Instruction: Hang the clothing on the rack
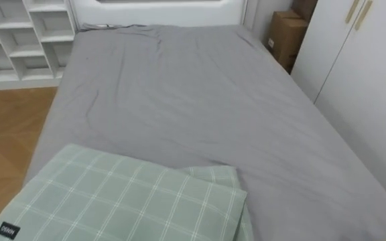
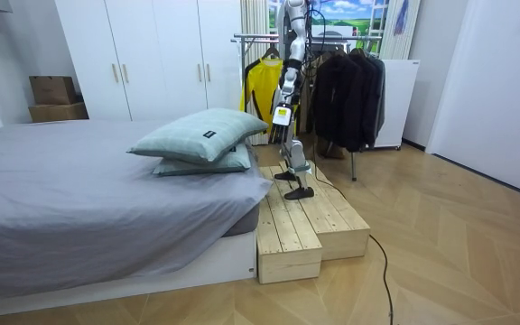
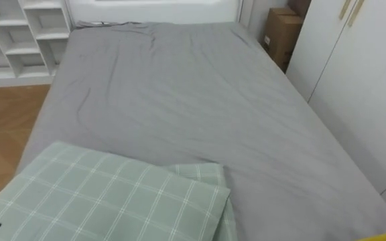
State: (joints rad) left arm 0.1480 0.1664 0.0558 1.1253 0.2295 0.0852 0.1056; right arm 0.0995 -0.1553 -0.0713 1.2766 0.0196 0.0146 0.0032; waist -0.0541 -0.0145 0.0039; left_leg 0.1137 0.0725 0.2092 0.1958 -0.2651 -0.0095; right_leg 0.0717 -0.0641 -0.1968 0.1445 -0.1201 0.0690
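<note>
In the room view a clothes rack (image 2: 258, 38) stands behind me, with a yellow garment (image 2: 258, 86) and several dark coats (image 2: 346, 90) hanging on it. I stand on a low wooden platform (image 2: 305, 221) at the bed's end, facing the bed. My left hand (image 2: 281, 116) hangs at my side, small in the room view. The eye views look down on the bed's grey sheet (image 1: 193, 107), with no garment lying on it.
Two green checked pillows (image 1: 126, 201) lie stacked at the near end of the bed. White wardrobes (image 1: 360, 60) run along the bed's right side, with a cardboard box (image 1: 285, 37) beyond them. White shelves (image 1: 25, 37) and wooden floor (image 1: 5, 134) are to the left.
</note>
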